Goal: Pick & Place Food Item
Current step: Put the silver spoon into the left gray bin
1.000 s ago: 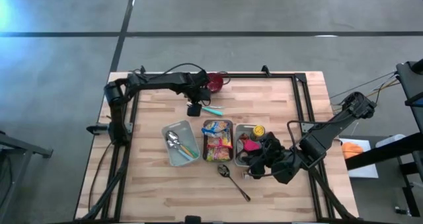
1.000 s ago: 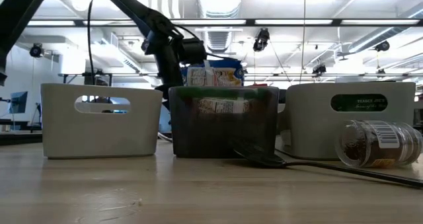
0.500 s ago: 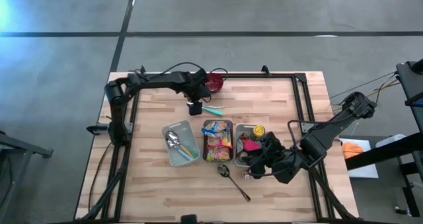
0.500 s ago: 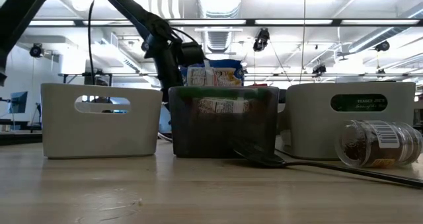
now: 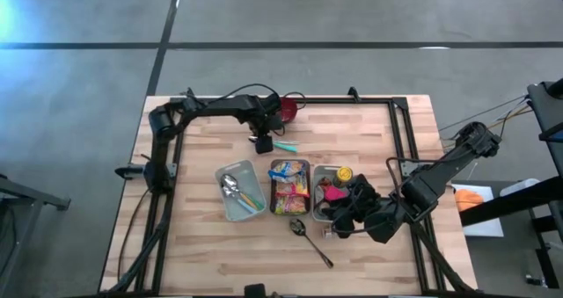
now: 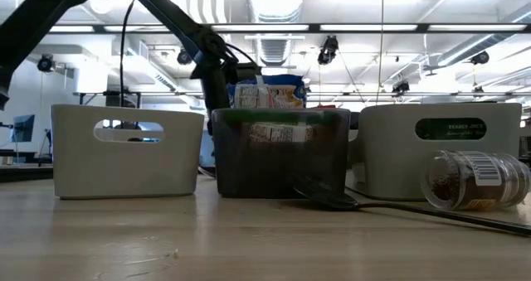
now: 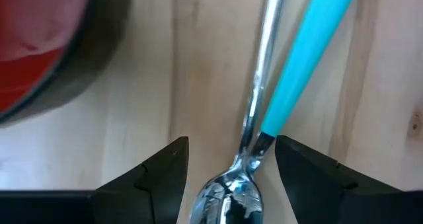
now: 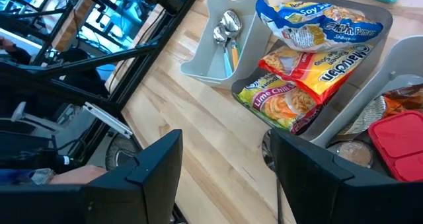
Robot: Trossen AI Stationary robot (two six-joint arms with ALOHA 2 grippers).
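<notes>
Left tool (image 5: 261,143) is positioned over the worktop (image 5: 202,245) at roughly 11 o'clock from the worktop centre, beside a red bowl (image 5: 288,110). In the left wrist view its two fingers (image 7: 158,174) stand apart, with a spoon with a turquoise handle (image 7: 264,112) lying flat on the wood between them; no contact with either finger is visible. In the high view the turquoise handle (image 5: 283,146) extends from the tool toward 3 o'clock.

Right tool (image 5: 339,217) is positioned at about 4 o'clock from the worktop centre, over the near edge of the right bin (image 5: 322,173). Its fingers (image 8: 152,164) stand apart and nothing is seen between them.

Three bins sit in a row near the worktop centre:
- Left bin (image 5: 239,191), at 9 o'clock in the row: holds metal spoons (image 8: 228,24).
- Middle bin (image 5: 290,187): holds the food items, instant noodle packets (image 8: 301,78), stacked flat.
- Right bin, at 3 o'clock in the row: holds a red lidded container (image 8: 396,138) and a yellow item (image 5: 344,172).

A loose metal spoon (image 5: 310,239) lies on the worktop at 6 o'clock from the middle bin. In the low view a clear spice jar (image 6: 474,180) lies on its side in front of the right bin
</notes>
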